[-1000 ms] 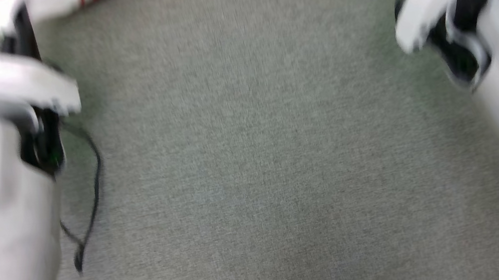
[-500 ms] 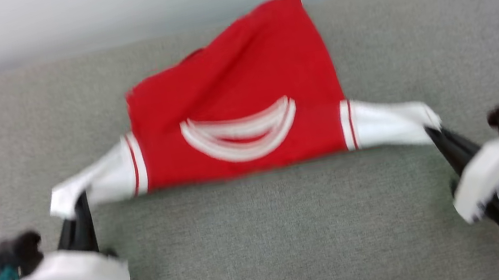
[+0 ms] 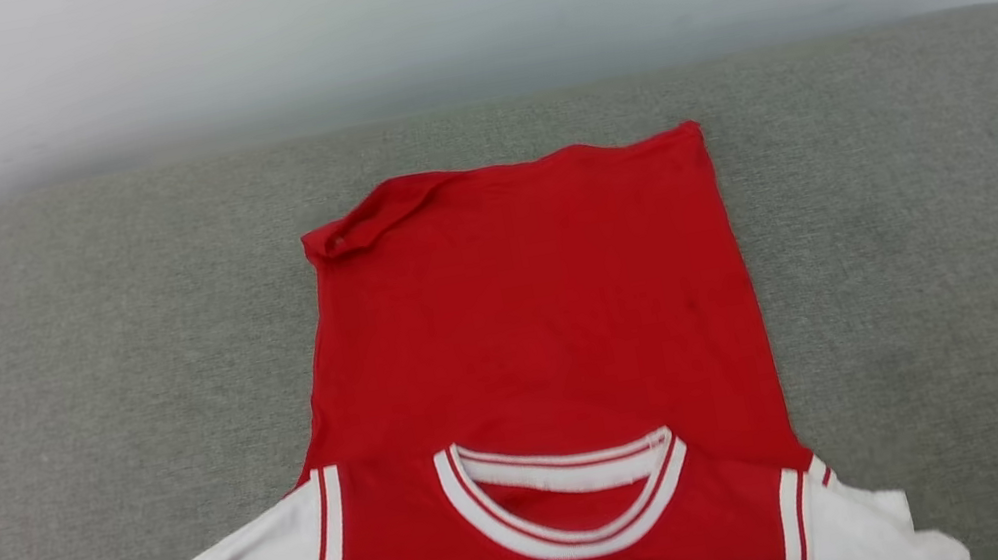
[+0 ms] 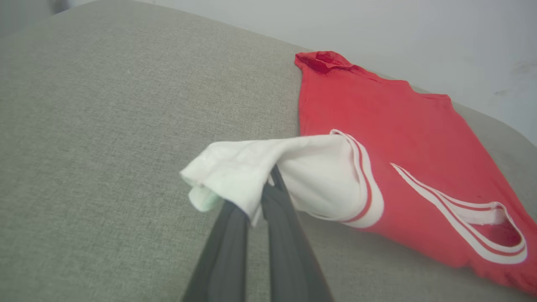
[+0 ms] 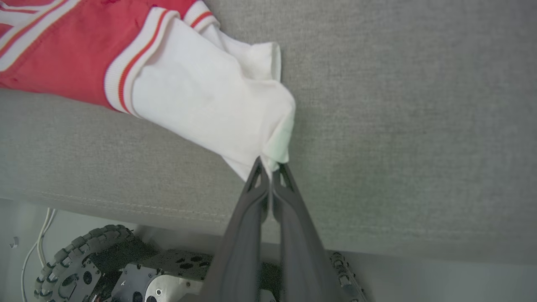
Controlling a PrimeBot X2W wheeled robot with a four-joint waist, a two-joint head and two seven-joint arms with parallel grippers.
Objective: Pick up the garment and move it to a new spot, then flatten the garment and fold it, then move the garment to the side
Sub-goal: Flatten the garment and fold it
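Fingers [image 4: 228,251] of left gripper [image 4: 268,186] pressed together, pinching tip of white left sleeve [image 4: 302,163], held just off grey cushion [image 3: 68,372]. Right gripper [image 5: 272,167] likewise clamped on right sleeve [image 5: 201,100], near cushion's front edge. Red jersey T-shirt [image 3: 535,314] lay spread beyond, striped collar [image 3: 568,512] nearest, hem far, far-left hem corner [image 3: 349,229] curled over. Looked like flattening step. Next move probably called for: lower sleeves, release, smooth curled corner before folding.

A grey fabric cushion [image 3: 72,392] with rounded corners lies before a pale wall [image 3: 453,4].
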